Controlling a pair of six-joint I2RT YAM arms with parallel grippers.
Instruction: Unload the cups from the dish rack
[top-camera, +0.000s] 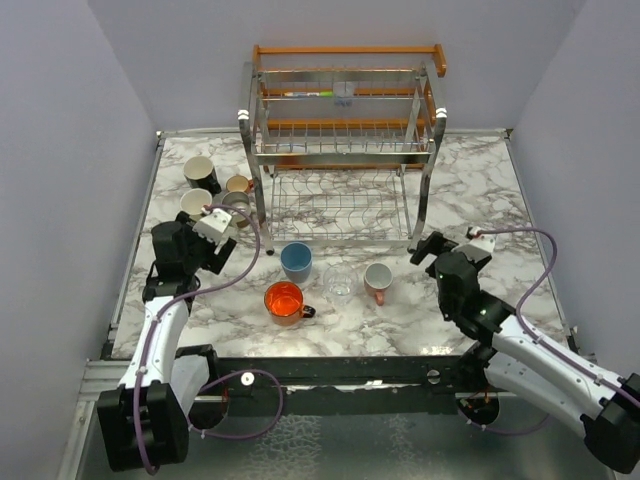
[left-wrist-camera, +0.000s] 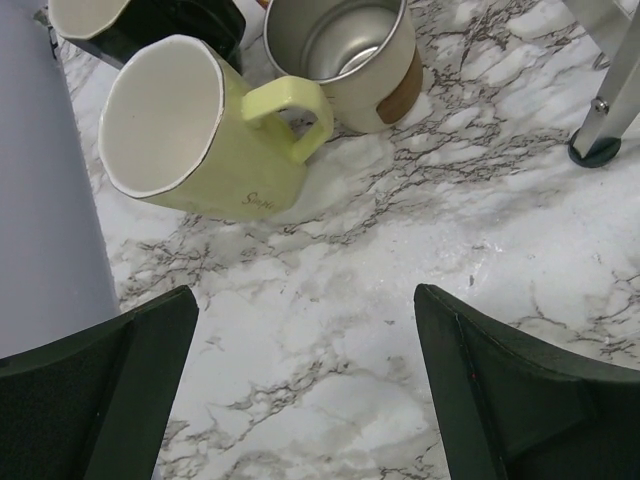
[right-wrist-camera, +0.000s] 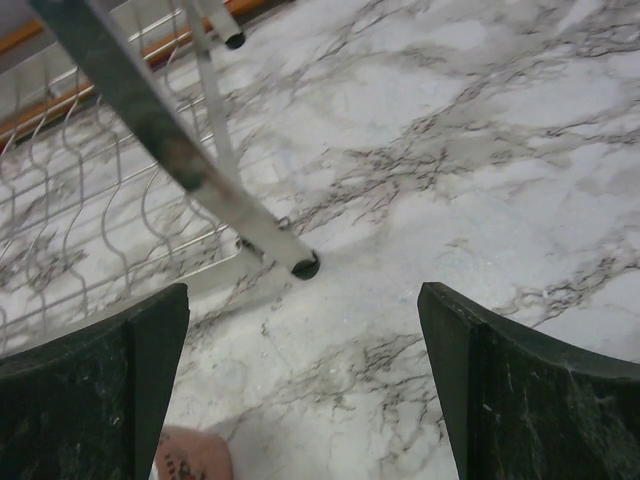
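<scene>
The dish rack (top-camera: 345, 150) stands at the back middle of the table, and its lower tier is bare. Something small and clear (top-camera: 344, 93) sits on the upper tier. A light blue cup (top-camera: 296, 262), clear glass (top-camera: 339, 280), pink cup (top-camera: 378, 282) and bright orange mug (top-camera: 285, 301) stand in front of the rack. A black mug (top-camera: 200, 171), pale yellow mug (left-wrist-camera: 190, 130), small orange-toned cup (top-camera: 238, 184) and steel mug with a tan band (left-wrist-camera: 345, 50) cluster at the left. My left gripper (left-wrist-camera: 303, 300) is open and empty just short of the yellow mug. My right gripper (right-wrist-camera: 303, 295) is open and empty over bare marble near a rack foot (right-wrist-camera: 305, 266).
A thin green and white item (top-camera: 308, 93) lies on the rack's upper tier. Grey walls close in the table on the left, right and back. A rack foot (left-wrist-camera: 598, 145) stands to the right of the left gripper. The pink cup's side (right-wrist-camera: 190, 455) shows beside the right gripper's left finger.
</scene>
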